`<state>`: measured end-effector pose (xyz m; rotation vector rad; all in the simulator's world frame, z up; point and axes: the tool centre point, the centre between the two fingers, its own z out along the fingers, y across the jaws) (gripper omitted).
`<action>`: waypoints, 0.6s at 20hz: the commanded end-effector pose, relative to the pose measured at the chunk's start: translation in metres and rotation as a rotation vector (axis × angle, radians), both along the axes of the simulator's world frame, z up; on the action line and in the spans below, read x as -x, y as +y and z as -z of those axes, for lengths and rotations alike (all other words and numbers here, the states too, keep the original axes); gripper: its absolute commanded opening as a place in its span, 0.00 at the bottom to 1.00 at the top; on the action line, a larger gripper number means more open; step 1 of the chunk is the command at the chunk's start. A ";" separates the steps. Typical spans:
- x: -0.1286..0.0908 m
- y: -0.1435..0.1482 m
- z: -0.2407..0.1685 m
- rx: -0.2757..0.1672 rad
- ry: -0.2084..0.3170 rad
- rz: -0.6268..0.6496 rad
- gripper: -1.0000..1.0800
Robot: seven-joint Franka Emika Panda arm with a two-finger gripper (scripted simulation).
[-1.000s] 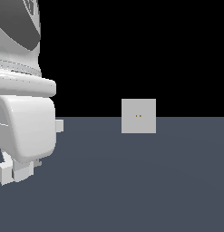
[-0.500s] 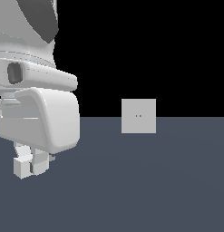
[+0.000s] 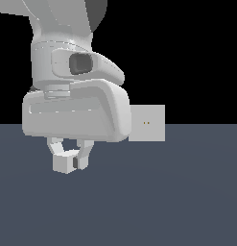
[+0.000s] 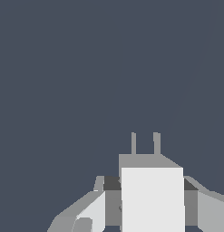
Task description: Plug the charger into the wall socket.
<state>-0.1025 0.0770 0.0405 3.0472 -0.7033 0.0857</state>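
We grip the charger (image 3: 65, 162) between the fingers of the gripper (image 3: 69, 156), above the floor, well short of the wall socket (image 3: 147, 123). To do this well, we judge we should level its prongs (image 4: 144, 143) with the socket's two holes before pushing straight in.

Charger (image 4: 152, 199): a small off-white rectangular block with two short grey prongs at one end. In the wrist view the prongs stick straight out, side by side and parallel. In the exterior view it appears as a pale block (image 3: 65, 162) raised above the dark floor.

Socket (image 3: 148, 123): a flat, light-grey square plate standing upright where the floor meets the black background. Two tiny orange holes sit side by side near its centre. Part of the plate is hidden. It stands well apart from the charger.
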 end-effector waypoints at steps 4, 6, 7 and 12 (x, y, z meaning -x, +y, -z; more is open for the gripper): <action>-0.007 -0.032 -0.012 0.000 -0.001 -0.081 0.00; -0.010 -0.043 -0.016 0.001 -0.001 -0.109 0.00; -0.012 -0.049 -0.018 0.001 -0.001 -0.123 0.00; -0.023 -0.076 -0.028 0.000 0.000 -0.194 0.00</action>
